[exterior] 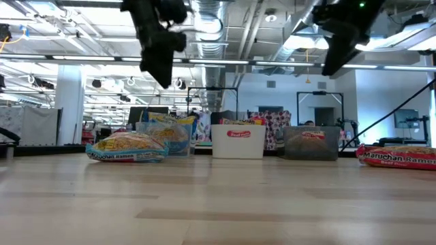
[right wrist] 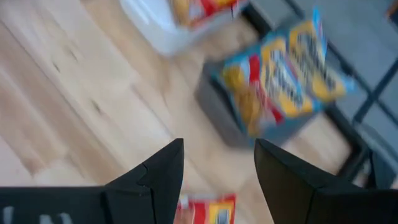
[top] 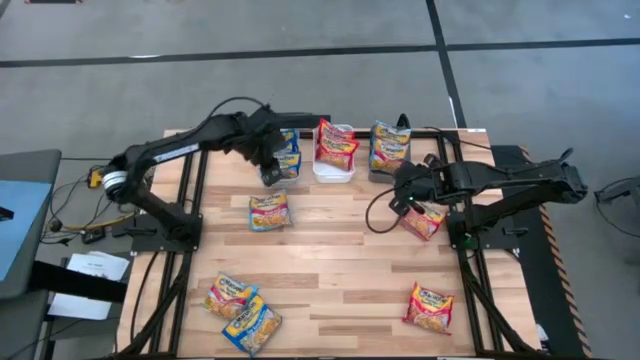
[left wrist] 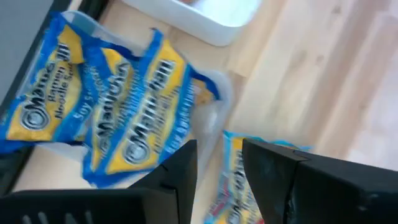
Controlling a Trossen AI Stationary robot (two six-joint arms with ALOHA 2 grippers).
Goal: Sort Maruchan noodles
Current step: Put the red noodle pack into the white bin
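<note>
Blue-and-yellow noodle packets (left wrist: 124, 112) stand in the clear bin (top: 290, 140). Red ones (top: 336, 143) fill the white bin (top: 333, 174), and blue-and-orange ones (right wrist: 286, 68) sit in the dark bin (right wrist: 217, 109). My left gripper (top: 270, 172) hangs open and empty high over the clear bin's near side. A loose packet (top: 270, 211) lies flat on the table just nearer than that bin. My right gripper (top: 404, 197) is open and raised near the dark bin. A loose red packet (top: 423, 220) lies flat beside it, toward the right edge.
More loose packets lie flat near the table's near edge: two at the left (top: 228, 295) (top: 255, 323) and a red one at the right (top: 430, 306). The three bins line the far edge. Bare wood lies across the middle of the table (top: 340, 270).
</note>
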